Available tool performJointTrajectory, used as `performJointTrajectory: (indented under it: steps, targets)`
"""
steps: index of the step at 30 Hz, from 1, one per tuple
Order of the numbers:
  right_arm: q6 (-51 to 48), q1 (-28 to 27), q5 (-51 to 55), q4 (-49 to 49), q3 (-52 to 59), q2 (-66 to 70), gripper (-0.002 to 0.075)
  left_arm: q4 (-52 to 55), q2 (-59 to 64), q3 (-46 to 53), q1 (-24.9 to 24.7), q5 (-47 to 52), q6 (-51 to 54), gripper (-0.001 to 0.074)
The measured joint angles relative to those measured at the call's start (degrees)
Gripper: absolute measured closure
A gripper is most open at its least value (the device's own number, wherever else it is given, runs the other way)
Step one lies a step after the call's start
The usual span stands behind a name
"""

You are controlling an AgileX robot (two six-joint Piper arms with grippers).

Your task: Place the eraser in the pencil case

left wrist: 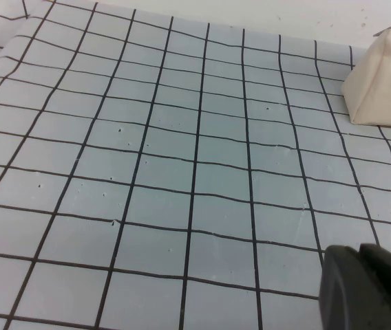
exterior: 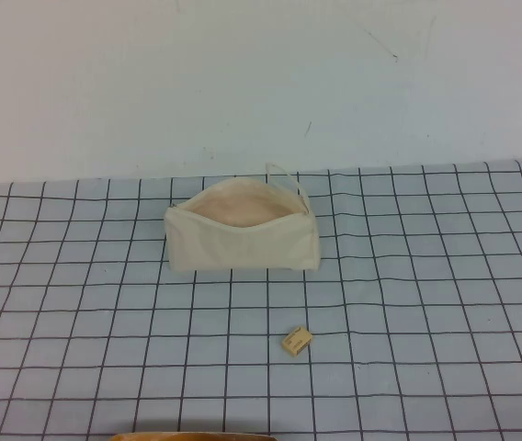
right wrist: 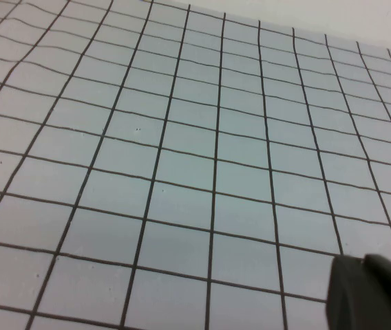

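Eraser (exterior: 297,341) lies on gridded surface (exterior: 445,303), at 5 o'clock of open pencil case (exterior: 243,241), apart. Likely light, rigid; pinch long sides. Left end effector (left wrist: 369,289), right end effector (right wrist: 373,294) off high view; spread cannot tell.

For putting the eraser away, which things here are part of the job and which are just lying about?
Job:
- small tan rectangular eraser, on the cloth nearer the robot than the pouch
- cream soft fabric pencil case, mouth open
- left gripper, right gripper, both above bare cloth

Lying about:
- pale blue grid-lined tablecloth
- orange-brown edge, unidentifiable
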Motion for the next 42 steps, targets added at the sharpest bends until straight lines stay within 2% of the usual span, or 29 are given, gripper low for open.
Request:
performJointTrajectory:
  steps: [14, 21, 28, 31, 38, 42]
  targets:
    - [0.0, 0.0, 0.0, -0.1, 0.0, 0.0, 0.0727, 0.0, 0.0, 0.0, 0.0, 0.0, 0.0, 0.0738]
    - [0.0, 0.0, 0.1, -3.6, 0.0, 0.0, 0.0727, 0.0, 0.0, 0.0, 0.0, 0.0, 0.0, 0.0738]
    - [0.0, 0.0, 0.1, -1.8, 0.0, 0.0, 0.0727, 0.0, 0.0, 0.0, 0.0, 0.0, 0.0, 0.0738]
    - [0.0, 0.0, 0.1, 4.8, 0.0, 0.0, 0.0727, 0.0, 0.0, 0.0, 0.0, 0.0, 0.0, 0.0738]
    - [1.0, 0.0, 0.0, 34.2, 0.1, 0.0, 0.0727, 0.0, 0.0, 0.0, 0.0, 0.0, 0.0, 0.0738]
    - [1.3, 0.0, -4.4, 48.0, 0.1, 0.0, 0.0727, 0.0, 0.0, 0.0, 0.0, 0.0, 0.0, 0.0738]
